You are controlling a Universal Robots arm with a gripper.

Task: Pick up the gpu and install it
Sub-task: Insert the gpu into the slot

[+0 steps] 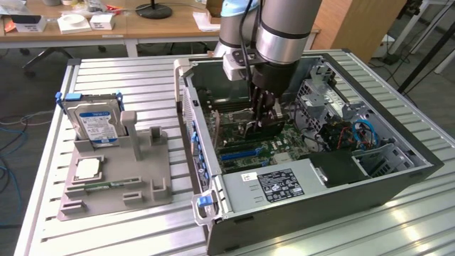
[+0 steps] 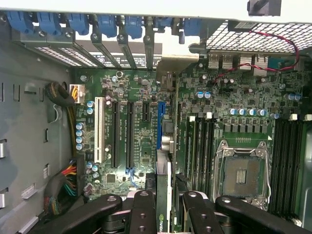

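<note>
The gpu (image 2: pixel 164 183) shows edge-on in the wrist view, a thin green board with a black face, standing upright over the motherboard (image 2: pixel 136 92). My gripper (image 2: pixel 164 207) is shut on it, one black finger on each side. The card sits in line with the blue expansion slot (image 2: pixel 161 124), and its silver bracket (image 2: pixel 171 63) reaches toward the rear slot openings. In the exterior view my gripper (image 1: pixel 266 114) is lowered deep into the open computer case (image 1: pixel 398 176), with the gpu (image 1: pixel 257 129) just above the board. Whether the card's edge is in the slot is hidden.
A grey fixture (image 1: pixel 153 189) on the exterior view's left holds a hard drive (image 1: pixel 96 122), a processor chip (image 1: pixel 87 168) and a memory stick (image 1: pixel 106 185). Inside the case are the power supply (image 1: pixel 277 184), drive cages (image 1: pixel 320 93), blue cables (image 1: pixel 364 133) and the empty processor socket (image 2: pixel 241 175).
</note>
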